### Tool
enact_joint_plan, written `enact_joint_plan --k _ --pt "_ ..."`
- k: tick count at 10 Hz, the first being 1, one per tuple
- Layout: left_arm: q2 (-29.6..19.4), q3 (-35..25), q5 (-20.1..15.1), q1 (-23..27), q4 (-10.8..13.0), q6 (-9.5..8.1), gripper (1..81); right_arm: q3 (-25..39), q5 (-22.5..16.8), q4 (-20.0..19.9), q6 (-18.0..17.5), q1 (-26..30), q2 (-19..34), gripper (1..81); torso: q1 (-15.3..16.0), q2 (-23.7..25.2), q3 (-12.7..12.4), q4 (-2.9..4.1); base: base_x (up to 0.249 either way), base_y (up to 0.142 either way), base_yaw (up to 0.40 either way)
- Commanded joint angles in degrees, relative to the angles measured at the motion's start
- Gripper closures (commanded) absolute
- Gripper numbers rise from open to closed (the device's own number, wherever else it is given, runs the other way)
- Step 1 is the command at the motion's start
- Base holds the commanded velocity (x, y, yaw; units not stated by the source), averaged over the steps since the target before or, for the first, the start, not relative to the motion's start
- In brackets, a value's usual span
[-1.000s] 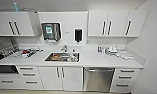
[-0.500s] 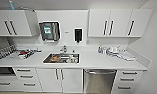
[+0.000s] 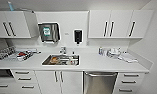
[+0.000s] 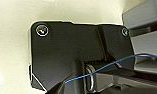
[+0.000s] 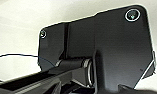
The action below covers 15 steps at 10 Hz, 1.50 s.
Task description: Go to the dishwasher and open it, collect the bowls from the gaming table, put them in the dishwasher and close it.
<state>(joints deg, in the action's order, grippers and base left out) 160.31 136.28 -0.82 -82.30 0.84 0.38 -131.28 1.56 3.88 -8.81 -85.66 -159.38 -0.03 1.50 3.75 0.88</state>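
Head view is showing the dishwasher [image 3: 100, 82] closest, shut, under the white bench [image 3: 99, 63]. Its steel door is looking heavy; I am judging the bar handle [image 3: 100, 74] best to pull. My tools: I cannot tell.

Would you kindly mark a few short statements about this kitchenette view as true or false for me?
1. The dishwasher is shut. True.
2. The dishwasher sits left of the sink. False: it is below the counter, right of the sink.
3. The sink holds items. True.
4. The upper cabinets have round knobs. False: they have dark bar handles.
5. A dark dispenser hangs on the wall above the counter. True.
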Motion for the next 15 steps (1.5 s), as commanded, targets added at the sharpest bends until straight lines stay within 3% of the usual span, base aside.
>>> enact_joint_plan --k 1,15 --pt "-0.86 -0.49 -2.70 3.50 -0.23 0.33 1.0 0.69 -2.62 0.52 0.20 3.17 0.79 1.0 0.03 0.00 0.00 0.00 0.115 0.000 0.000" --pt "-0.86 -0.49 -2.70 3.50 -0.23 0.33 1.0 0.69 -2.62 0.52 0.20 3.26 0.79 1.0 0.03 0.00 -0.02 0.00 0.115 0.000 0.000"
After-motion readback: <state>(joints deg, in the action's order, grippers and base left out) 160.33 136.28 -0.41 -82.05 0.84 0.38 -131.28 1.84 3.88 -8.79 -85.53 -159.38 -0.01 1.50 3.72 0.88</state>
